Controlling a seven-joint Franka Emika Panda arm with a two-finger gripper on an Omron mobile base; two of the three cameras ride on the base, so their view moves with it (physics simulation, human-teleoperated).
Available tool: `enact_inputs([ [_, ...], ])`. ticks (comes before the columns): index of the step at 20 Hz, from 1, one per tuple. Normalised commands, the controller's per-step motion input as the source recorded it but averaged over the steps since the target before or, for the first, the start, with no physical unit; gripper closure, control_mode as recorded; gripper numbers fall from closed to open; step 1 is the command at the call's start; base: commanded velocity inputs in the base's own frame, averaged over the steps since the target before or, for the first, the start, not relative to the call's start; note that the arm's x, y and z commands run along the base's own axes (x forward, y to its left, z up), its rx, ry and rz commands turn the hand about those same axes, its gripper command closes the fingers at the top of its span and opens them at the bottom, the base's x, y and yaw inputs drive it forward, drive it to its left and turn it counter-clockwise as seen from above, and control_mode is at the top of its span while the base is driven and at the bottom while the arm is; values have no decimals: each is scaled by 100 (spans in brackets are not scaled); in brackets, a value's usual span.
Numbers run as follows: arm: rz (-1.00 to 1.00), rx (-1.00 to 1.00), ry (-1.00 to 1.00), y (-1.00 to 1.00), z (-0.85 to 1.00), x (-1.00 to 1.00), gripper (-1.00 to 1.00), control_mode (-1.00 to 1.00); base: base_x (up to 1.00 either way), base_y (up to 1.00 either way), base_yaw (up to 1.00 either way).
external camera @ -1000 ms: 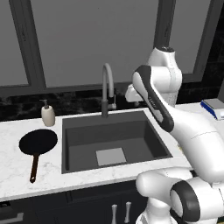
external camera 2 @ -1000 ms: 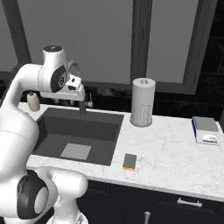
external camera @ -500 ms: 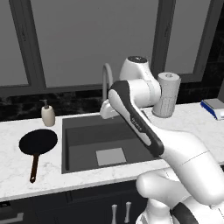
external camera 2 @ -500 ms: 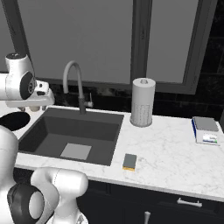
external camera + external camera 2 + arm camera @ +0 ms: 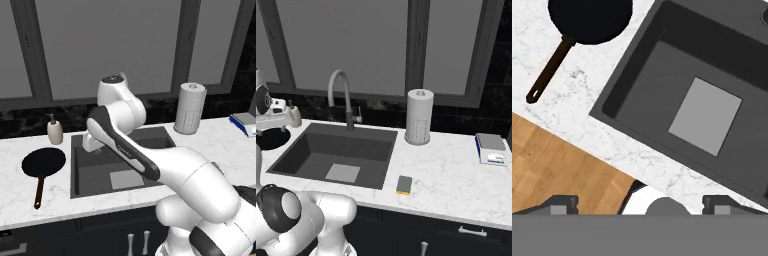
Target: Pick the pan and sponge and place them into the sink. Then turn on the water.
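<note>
The black pan (image 5: 43, 162) lies on the counter left of the sink (image 5: 77, 170), its reddish-brown handle (image 5: 38, 191) pointing to the front edge. In the hand view the pan (image 5: 589, 17) is at the top left and the sink (image 5: 637, 70) fills the right. My gripper (image 5: 90, 144) hangs over the sink's left side. It (image 5: 641, 205) is open, with nothing between its fingertips (image 5: 559, 205). The yellow sponge (image 5: 404, 184) rests on the counter right of the sink (image 5: 286, 159), near the front edge. No water falls from the faucet (image 5: 338, 95).
A soap dispenser (image 5: 55, 131) stands behind the pan. A paper towel roll (image 5: 419, 116) stands right of the sink at the back. A blue-and-white scale (image 5: 491, 148) sits at the far right. My own arm (image 5: 130, 150) crosses above the basin. Wooden floor (image 5: 557, 165) lies below the counter edge.
The arm has swung from the sink's right side across to its left side, toward the pan. The jaws have spread wider. Pan and sponge have not moved.
</note>
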Motion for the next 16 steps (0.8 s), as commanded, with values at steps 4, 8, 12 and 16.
enact_inputs([
  [4,0,-5,5,33,-15,0,-100,-100,0,0,0],
  [8,0,-6,17,97,-46,8,-100,-100,0,0,0],
  [12,0,-2,22,100,-40,24,-100,-100,0,0,0],
  [16,0,-10,15,97,-43,25,-100,-100,0,0,0],
])
